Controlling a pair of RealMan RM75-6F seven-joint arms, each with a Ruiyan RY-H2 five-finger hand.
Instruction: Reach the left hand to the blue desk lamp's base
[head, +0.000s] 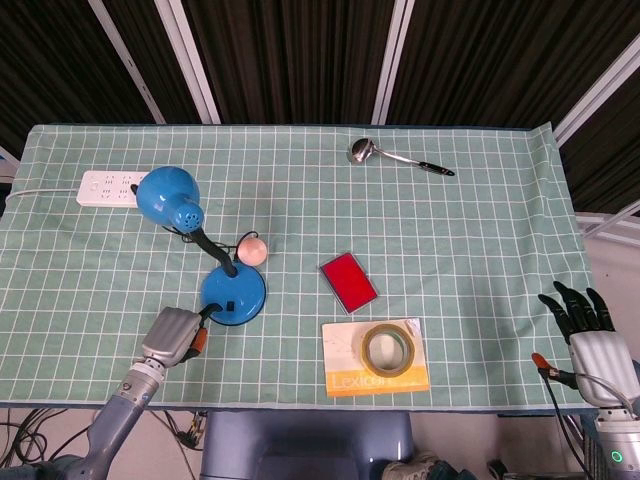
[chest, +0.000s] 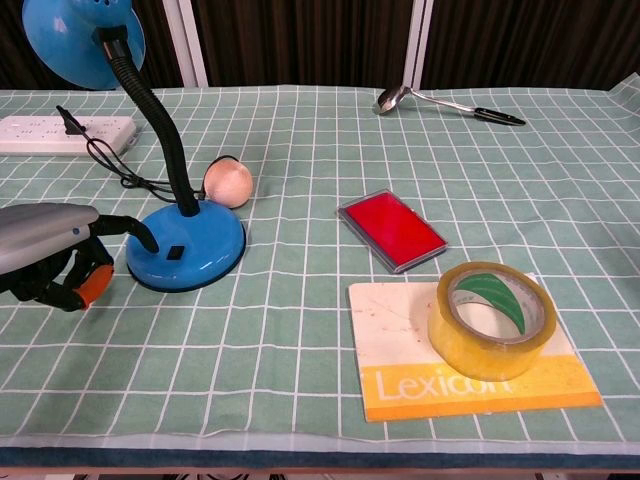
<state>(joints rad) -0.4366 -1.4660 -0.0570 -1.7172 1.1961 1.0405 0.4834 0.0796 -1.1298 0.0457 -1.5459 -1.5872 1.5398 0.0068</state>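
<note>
Looking down from the head view, a tabletop (head: 450, 240) covered in a green checked cloth carries a blue desk lamp with a round base (head: 233, 295) near the front left. The left hand (head: 173, 335), silver with dark fingers, sits just beside the base at its front-left edge, one finger reaching to the rim; it holds nothing. A small peach-coloured ball (head: 252, 251) lies just behind the base. A white power strip (head: 108, 187) lies at the far left, a metal spoon (head: 395, 157) at the far centre. A red flat case (head: 348, 281) sits near the middle, and a roll of yellowish tape (head: 388, 349) rests on a white and yellow card (head: 375, 381). The right hand (head: 588, 330) hangs off the front right corner, its dark fingers spread apart and empty.

From the chest view, the left hand (chest: 55, 260) enters at the left edge, a dark fingertip (chest: 146, 239) touching the blue base (chest: 186, 250); its other fingers curl loosely underneath. The lamp's black bendy neck (chest: 155, 120) rises to a blue shade (chest: 80, 40).
</note>
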